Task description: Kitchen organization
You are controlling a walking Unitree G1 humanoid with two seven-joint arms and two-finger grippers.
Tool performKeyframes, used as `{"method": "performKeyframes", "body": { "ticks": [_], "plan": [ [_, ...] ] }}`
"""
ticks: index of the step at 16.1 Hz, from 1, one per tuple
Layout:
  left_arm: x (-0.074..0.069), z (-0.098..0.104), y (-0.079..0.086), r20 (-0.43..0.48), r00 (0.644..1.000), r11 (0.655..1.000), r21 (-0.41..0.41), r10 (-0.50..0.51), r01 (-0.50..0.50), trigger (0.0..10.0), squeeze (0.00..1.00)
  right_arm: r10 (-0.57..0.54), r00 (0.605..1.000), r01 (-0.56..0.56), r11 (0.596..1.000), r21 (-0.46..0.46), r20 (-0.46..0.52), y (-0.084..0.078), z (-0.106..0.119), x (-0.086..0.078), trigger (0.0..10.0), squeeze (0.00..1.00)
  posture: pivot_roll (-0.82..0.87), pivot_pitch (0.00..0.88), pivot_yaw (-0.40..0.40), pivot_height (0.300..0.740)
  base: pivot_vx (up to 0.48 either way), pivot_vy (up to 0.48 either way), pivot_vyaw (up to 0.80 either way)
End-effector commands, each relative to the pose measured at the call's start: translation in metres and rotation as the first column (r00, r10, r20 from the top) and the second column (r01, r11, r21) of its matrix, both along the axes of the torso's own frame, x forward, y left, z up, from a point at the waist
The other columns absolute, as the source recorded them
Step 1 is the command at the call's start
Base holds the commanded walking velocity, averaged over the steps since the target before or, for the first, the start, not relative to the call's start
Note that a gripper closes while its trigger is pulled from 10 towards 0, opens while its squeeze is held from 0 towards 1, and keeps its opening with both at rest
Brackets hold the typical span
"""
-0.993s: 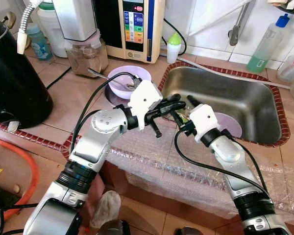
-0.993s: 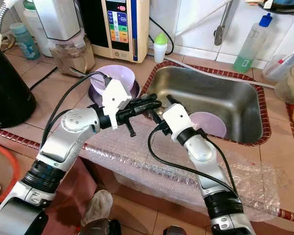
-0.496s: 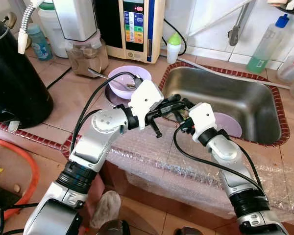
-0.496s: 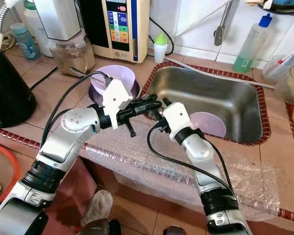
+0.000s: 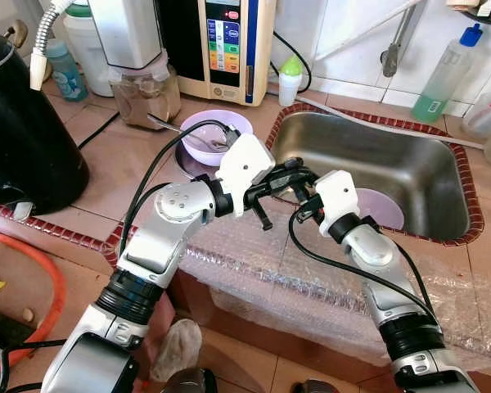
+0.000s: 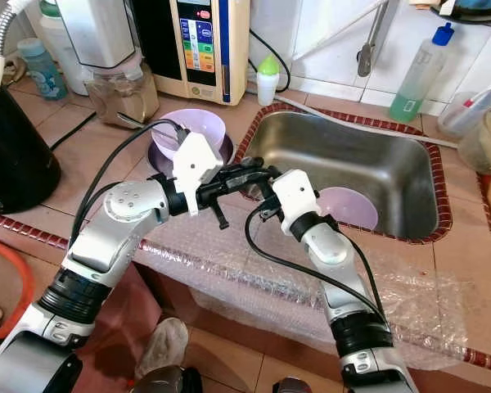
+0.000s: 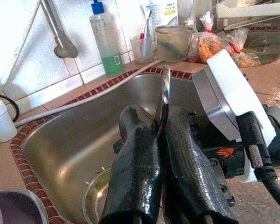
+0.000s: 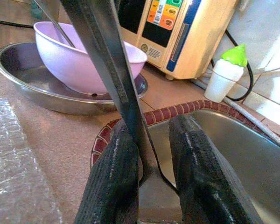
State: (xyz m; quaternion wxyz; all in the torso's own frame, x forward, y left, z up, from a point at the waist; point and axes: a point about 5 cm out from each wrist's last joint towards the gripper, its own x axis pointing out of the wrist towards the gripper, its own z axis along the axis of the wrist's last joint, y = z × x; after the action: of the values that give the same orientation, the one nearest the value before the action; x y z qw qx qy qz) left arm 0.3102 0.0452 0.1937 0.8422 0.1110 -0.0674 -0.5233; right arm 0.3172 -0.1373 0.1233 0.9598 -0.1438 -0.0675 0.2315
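Note:
My left gripper (image 5: 297, 173) hovers over the near left corner of the sink (image 5: 409, 176), shut on a thin metal utensil (image 7: 164, 95) that stands up between its fingers (image 7: 135, 154). My right gripper (image 5: 305, 187) faces it, tip to tip. In the right wrist view the utensil's flat handle (image 8: 107, 70) runs slantwise between the right fingers (image 8: 196, 168), which stand apart; it rests against one of them. A lilac bowl (image 5: 215, 135) with a spoon sits in a steel dish on the counter to the left of the sink.
Another lilac bowl (image 5: 385, 209) lies in the sink. Bubble wrap (image 5: 311, 278) covers the counter's front edge. A black kettle (image 5: 20, 131) stands at the far left, a blender jar (image 5: 139, 94) and a water machine (image 5: 229, 45) behind. A green soap bottle (image 5: 446, 74) is at the back right.
My right gripper has barely moved, and its fingers stand on either side of the utensil. The left arm has stayed nearly still.

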Motion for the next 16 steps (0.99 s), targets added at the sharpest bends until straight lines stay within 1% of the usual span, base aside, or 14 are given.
{"method": "performKeyframes", "body": {
  "ticks": [1, 4, 6, 7, 8, 9, 10, 13, 16],
  "plan": [
    [-0.001, 0.001, 0.001, 0.011, 1.0, 1.0, 0.008, 0.002, -0.002, 0.0, 0.0, -0.044, 0.999, 0.044, 0.998, 0.046, 0.008, -0.008, 0.006, 0.004, 0.0, 0.0, -0.04, 0.011, 0.01, 0.74, 0.0, 0.0, 0.0],
    [-0.001, -0.004, 0.003, 0.003, 1.0, 1.0, 0.016, 0.005, -0.005, 0.0, 0.0, -0.053, 0.998, 0.053, 0.997, 0.048, 0.013, -0.011, 0.007, 0.005, 0.0, 0.0, -0.04, 0.01, 0.015, 0.74, 0.0, 0.0, 0.0],
    [0.001, -0.009, 0.007, -0.002, 1.0, 0.999, 0.03, 0.025, -0.025, 0.0, 0.0, -0.066, 0.998, 0.065, 0.997, 0.039, 0.018, -0.015, 0.007, 0.006, 0.0, 0.0, -0.04, 0.012, 0.019, 0.74, 0.0, 0.0, 0.0],
    [0.001, -0.009, 0.009, -0.006, 0.999, 0.999, 0.027, 0.033, -0.033, 0.1, 0.16, -0.072, 0.997, 0.072, 0.997, 0.035, 0.017, -0.017, 0.007, 0.007, 0.0, 0.0, -0.04, 0.013, 0.019, 0.74, 0.0, 0.0, 0.0],
    [0.002, -0.009, 0.01, 0.0, 0.999, 0.999, 0.03, 0.045, -0.045, 2.7, 0.85, -0.077, 0.997, 0.077, 0.997, 0.03, 0.015, -0.018, 0.006, 0.007, 0.0, 0.0, -0.04, 0.014, 0.018, 0.74, 0.0, 0.0, 0.0],
    [0.003, -0.011, 0.012, 0.008, 0.998, 0.998, 0.043, 0.055, -0.055, 10.0, 1.0, -0.086, 0.996, 0.086, 0.996, 0.016, 0.012, -0.02, 0.006, 0.01, 0.0, 0.0, -0.03, 0.018, 0.017, 0.74, 0.0, 0.0, 0.0],
    [0.003, -0.011, 0.015, 0.029, 0.997, 0.996, 0.056, 0.067, -0.068, 10.0, 1.0, -0.104, 0.995, 0.104, 0.995, -0.007, 0.007, -0.023, 0.004, 0.013, 0.0, 0.0, -0.03, 0.02, 0.017, 0.74, 0.0, 0.0, 0.0],
    [-0.002, -0.014, 0.019, 0.037, 0.996, 0.995, 0.057, 0.085, -0.087, 10.0, 1.0, -0.162, 0.986, 0.162, 0.987, -0.003, -0.041, -0.032, -0.002, 0.021, 0.0, 0.0, -0.01, 0.035, 0.02, 0.74, 0.0, 0.0, 0.0],
    [-0.006, -0.023, 0.026, 0.038, 0.994, 0.99, 0.088, 0.104, -0.107, 10.0, 1.0, -0.23, 0.969, 0.231, 0.973, -0.001, -0.093, -0.041, -0.006, 0.033, 0.0, 0.0, 0.01, 0.05, 0.024, 0.74, 0.0, 0.0, 0.0]
  ]
}}
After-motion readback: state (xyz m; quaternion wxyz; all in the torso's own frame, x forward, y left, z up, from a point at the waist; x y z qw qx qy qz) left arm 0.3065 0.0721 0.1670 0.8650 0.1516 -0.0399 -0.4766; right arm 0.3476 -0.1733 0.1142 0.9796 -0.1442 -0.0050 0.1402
